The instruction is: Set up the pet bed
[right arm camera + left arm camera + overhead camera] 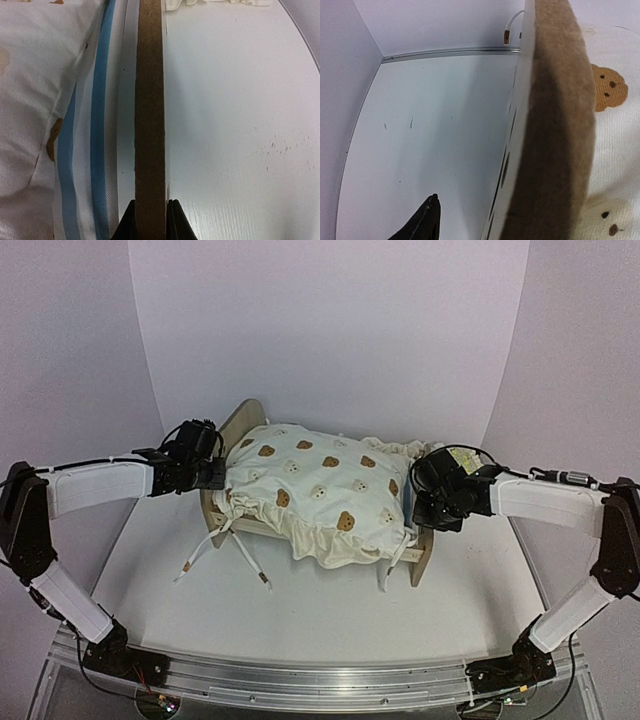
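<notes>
Light-wood pet bed [238,422] with arched, fibrous-edged end boards lies under a soft bear-print cushion [320,490]. Right jaws clench the frame-right board's edge. Left jaws stand released at the frame-left board.

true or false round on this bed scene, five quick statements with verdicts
1. The bear-print cushion lies on the pet bed. True.
2. The right claw is clamped on the edge of an end board. True.
3. The bed lies tipped on its side. False: it stands upright on the table.
4. The left claw grips the cushion. False: it sits at the left end board, and its visible finger is clear of the wood.
5. The bed's fabric stripes are red. False: the striped base is blue and white.
</notes>
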Robot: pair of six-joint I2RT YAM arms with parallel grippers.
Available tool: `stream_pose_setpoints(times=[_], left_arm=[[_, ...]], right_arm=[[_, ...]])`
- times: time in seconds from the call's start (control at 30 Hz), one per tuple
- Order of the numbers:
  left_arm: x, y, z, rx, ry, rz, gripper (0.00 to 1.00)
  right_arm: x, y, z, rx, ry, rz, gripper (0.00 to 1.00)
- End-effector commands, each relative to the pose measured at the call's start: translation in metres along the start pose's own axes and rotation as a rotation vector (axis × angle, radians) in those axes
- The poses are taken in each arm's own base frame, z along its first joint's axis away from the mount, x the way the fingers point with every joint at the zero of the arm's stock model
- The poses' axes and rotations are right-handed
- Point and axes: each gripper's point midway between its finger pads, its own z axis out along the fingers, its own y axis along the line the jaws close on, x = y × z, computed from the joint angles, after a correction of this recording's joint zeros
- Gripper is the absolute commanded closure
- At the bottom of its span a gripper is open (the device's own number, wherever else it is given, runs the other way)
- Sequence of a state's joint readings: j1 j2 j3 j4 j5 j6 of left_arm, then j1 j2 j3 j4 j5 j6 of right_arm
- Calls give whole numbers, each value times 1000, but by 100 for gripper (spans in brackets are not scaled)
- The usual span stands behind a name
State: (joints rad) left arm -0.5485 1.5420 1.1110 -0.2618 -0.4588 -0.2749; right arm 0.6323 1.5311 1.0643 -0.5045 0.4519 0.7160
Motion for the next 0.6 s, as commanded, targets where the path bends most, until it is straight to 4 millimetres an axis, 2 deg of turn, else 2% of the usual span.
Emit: stream_pose_setpoints(times=[0.0,0.13,0.23,0.43,0.57], left_arm=[[-42,23,30,-55,-57,-23,55],[-49,34,44,-83,-43,-26,55],[-54,36,35,-75,-56,-38,53],[-45,42,15,-56,-45,-64,41],[-46,47,-4,-44,-53,-67,30]], right_arm=[[56,0,-3,-17,93,121,100],[58,3,-10,-39,80,110,100],[49,-3,-15,-30,29,86,100],[31,-6,-28,-13,-35,8,73],[7,-3,-47,-1,-92,-75,54]])
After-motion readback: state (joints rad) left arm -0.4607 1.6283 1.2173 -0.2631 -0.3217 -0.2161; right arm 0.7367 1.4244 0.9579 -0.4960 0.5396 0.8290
